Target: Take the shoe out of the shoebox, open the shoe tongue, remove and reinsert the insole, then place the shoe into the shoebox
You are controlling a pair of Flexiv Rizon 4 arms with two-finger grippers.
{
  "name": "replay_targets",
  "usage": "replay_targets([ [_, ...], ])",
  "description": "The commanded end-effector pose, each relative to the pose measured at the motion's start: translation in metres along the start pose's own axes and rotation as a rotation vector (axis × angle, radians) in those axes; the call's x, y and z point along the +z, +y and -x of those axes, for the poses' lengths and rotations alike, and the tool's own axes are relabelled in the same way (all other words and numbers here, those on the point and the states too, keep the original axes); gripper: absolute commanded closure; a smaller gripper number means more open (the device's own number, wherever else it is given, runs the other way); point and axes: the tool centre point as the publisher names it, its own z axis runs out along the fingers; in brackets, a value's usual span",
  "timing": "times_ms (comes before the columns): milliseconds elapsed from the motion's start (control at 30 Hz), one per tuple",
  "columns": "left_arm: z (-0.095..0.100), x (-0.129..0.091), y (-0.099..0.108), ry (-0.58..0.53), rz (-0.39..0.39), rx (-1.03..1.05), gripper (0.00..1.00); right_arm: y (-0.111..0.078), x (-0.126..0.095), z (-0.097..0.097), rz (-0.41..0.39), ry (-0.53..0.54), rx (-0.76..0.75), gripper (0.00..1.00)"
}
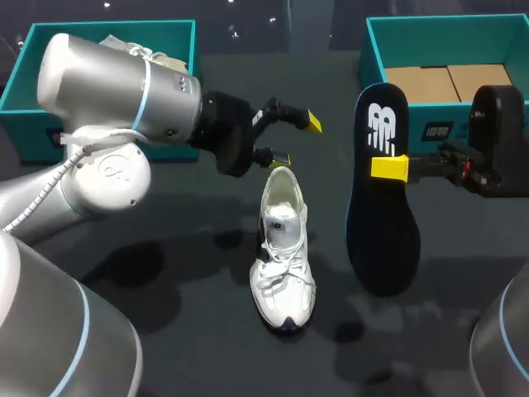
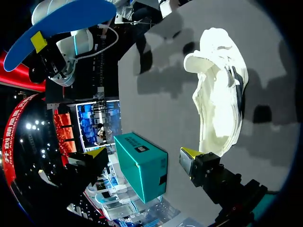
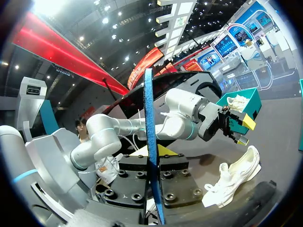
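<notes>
A white shoe [image 1: 283,248] lies on the dark table, its toe toward the near edge and its opening toward my left gripper [image 1: 296,139]. That gripper hovers open just above and behind the heel, with nothing between its fingers. In the left wrist view the shoe [image 2: 218,94] lies beyond one fingertip of the open gripper [image 2: 144,153]. My right gripper [image 1: 388,168] is shut on the dark blue insole [image 1: 380,215], holding it in the air to the right of the shoe. The right wrist view shows the insole [image 3: 150,142] edge-on, clamped in the gripper [image 3: 154,153], and the shoe [image 3: 234,177] on the table.
A teal shoebox [image 1: 446,37] with cardboard inside stands open at the back right. A second teal box [image 1: 107,37] at the back left holds another white shoe. My left arm's bulky links cover the table's left side.
</notes>
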Motion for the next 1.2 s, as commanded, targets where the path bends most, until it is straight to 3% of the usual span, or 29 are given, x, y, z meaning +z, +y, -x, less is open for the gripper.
replay_targets([
  [33,0.005,-0.008,0.000,-0.159,-0.001,0.012,0.00,-0.002,0.001,-0.002,0.001,-0.005,0.001,1.00],
  [400,0.026,-0.021,0.005,-0.230,0.009,0.035,0.00,-0.002,0.001,-0.002,0.001,-0.005,0.001,1.00],
  [567,0.033,-0.030,0.006,-0.257,0.028,0.035,0.00,0.013,-0.003,0.033,-0.026,-0.011,0.116,1.00],
  [833,0.041,-0.047,0.018,-0.375,0.002,-0.002,0.00,0.037,-0.017,0.088,0.059,0.067,0.195,1.00],
  [1200,0.041,-0.047,0.018,-0.375,0.002,-0.002,0.00,0.037,-0.017,0.088,0.059,0.067,0.195,1.00],
])
